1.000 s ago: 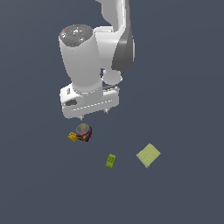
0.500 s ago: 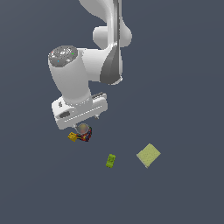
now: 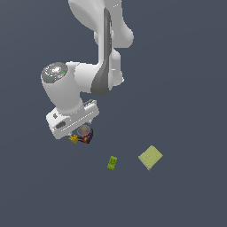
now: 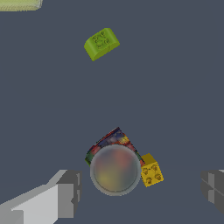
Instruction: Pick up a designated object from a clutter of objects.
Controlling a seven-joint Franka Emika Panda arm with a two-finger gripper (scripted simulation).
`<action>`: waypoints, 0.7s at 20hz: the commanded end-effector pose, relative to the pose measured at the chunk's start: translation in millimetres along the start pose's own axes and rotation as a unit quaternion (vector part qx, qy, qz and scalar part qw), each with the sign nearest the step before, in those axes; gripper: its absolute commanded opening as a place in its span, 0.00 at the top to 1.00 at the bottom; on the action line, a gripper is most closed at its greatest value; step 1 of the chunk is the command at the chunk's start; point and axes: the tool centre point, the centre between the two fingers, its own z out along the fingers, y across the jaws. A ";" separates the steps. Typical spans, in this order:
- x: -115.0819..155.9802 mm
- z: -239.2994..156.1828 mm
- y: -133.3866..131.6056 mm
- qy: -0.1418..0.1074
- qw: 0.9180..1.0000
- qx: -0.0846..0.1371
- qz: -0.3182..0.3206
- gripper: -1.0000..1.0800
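Gripper (image 4: 140, 192) of my white arm hangs above the clutter, its two grey fingers (image 4: 65, 192) spread wide with nothing between them. The tiny yellow-orange cube with dark marks (image 4: 151, 170) lies left of centre in the exterior view, touching the dark multicoloured cup (image 4: 114, 164). The small green oblong block (image 3: 112, 162) and flat pale yellow-green square (image 3: 150, 157) lie apart, lower right.

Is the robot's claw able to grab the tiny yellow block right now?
Probably not cleanly. The gripper is open above it, but the yellow block sits tight against the cup, so a finger may hit the cup.
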 end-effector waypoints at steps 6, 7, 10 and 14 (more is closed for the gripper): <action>-22.0 31.5 20.1 0.001 0.998 -0.002 -0.070 0.04; -25.1 35.7 22.5 0.001 0.997 -0.002 -0.080 0.04; -34.5 48.1 29.5 0.001 0.994 -0.003 -0.107 0.04; -45.3 62.0 36.7 0.001 0.991 -0.004 -0.137 0.04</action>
